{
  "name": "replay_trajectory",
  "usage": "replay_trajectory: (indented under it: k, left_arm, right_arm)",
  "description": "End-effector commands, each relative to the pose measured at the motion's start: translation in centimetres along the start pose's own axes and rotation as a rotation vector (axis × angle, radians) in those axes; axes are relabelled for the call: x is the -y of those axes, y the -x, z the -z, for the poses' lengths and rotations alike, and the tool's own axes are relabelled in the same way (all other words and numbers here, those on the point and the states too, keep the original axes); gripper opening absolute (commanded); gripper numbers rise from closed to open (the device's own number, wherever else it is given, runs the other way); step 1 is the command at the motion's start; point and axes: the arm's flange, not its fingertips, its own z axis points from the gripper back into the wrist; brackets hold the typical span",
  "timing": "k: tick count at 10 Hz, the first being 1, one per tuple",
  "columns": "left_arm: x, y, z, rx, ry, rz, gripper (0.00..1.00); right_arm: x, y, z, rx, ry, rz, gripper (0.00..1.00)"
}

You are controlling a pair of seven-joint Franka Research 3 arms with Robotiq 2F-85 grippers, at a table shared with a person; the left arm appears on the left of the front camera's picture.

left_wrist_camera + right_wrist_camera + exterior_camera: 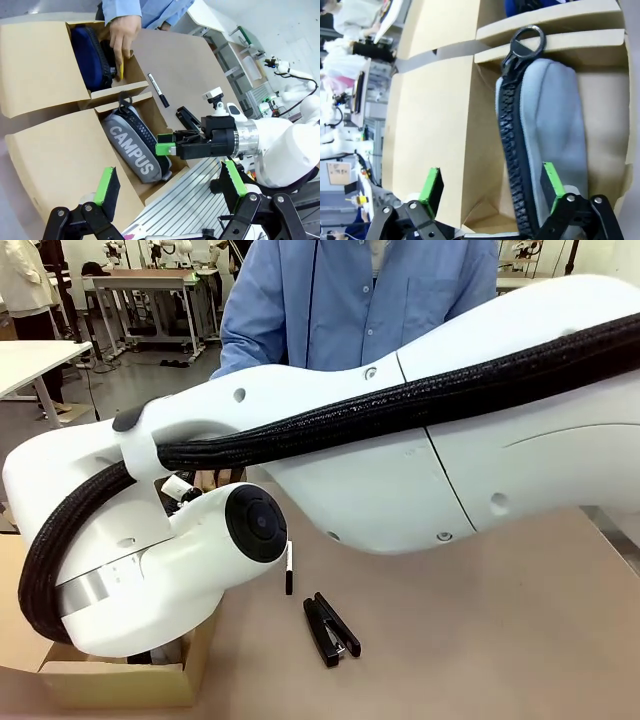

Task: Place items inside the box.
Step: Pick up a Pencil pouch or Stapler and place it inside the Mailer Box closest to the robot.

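My right pincer (pixel 490 175) stands open over, possibly touching, the grey fabric zip pencil case marked "CAMPUS" (pixel 131 147), which lies in the brown cardboard box (pixel 45 65). My left pincer (pixel 167 172) hangs open too.

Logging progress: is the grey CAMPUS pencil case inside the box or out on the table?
Inside: the grey pencil case lies down in the box, with cardboard walls and open flaps around it.

A: Pencil cases?
B: Each in its own open cardboard box (pixel 45 65): grey "CAMPUS" case (pixel 135 150) zipped shut, navy case (pixel 90 55) in the box beside it.
A: Outside?
B: 1 black stapler (pixel 330 628) and the marker pen (pixel 289 570), flat on the table (pixel 480 640), near each other.
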Motion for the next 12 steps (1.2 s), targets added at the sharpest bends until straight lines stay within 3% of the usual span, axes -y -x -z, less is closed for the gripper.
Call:
replay_trajectory:
  k: [1, 3, 5, 6, 8, 10, 12]
  left_arm:
    - [0.3, 0.0, 0.2, 0.009, 0.014, 0.017, 1.0]
    - [0.3, 0.0, 0.2, 0.009, 0.014, 0.017, 1.0]
    - [0.3, 0.0, 0.2, 0.009, 0.014, 0.017, 1.0]
    - [0.3, 0.0, 0.2, 0.009, 0.014, 0.017, 1.0]
    - [0.3, 0.0, 0.2, 0.009, 0.014, 0.017, 1.0]
    - [0.3, 0.0, 0.2, 0.009, 0.014, 0.017, 1.0]
    - [0.3, 0.0, 0.2, 0.009, 0.014, 0.017, 1.0]
  right_arm:
    - [-3.0, -1.6, -1.9, 0.074, 0.086, -0.006, 1.0]
    - [-2.2, -2.1, -5.3, 0.01, 0.055, -0.038, 1.0]
    - [0.1, -3.4, -11.8, -0.105, 0.041, -0.147, 1.0]
    - [1.5, -4.4, -16.0, -0.104, 0.013, -0.159, 1.0]
    - [4.5, -6.7, -23.8, -0.04, -0.071, -0.107, 1.0]
    - [9.1, -9.0, -27.9, 0.035, -0.044, 0.201, 1.0]
    - [12.9, -10.3, -28.5, -0.116, -0.093, 0.229, 1.0]
